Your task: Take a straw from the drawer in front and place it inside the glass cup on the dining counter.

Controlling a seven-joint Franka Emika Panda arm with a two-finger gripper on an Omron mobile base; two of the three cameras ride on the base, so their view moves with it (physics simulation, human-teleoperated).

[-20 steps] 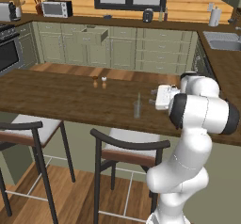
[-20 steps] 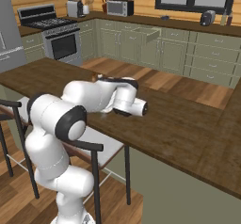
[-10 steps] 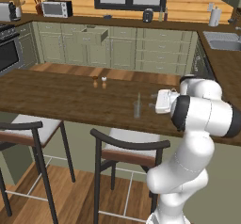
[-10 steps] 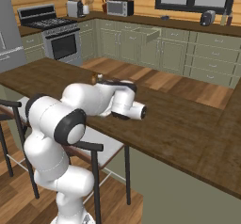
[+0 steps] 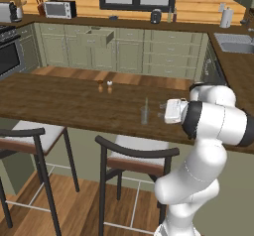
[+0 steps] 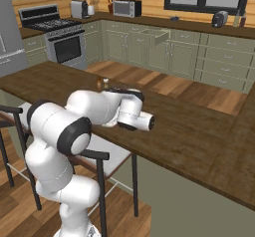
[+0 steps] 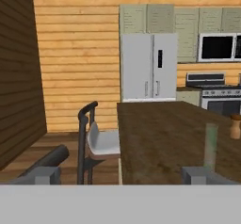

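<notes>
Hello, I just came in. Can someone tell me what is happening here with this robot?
A white robot arm is working at the dining counter in a kitchen. The straw stands inside the glass cup on the counter top. The hand is open beside the cup and holds nothing. Behind, across the kitchen, the drawer hangs open, and two small shakers stand further along the counter.
</notes>
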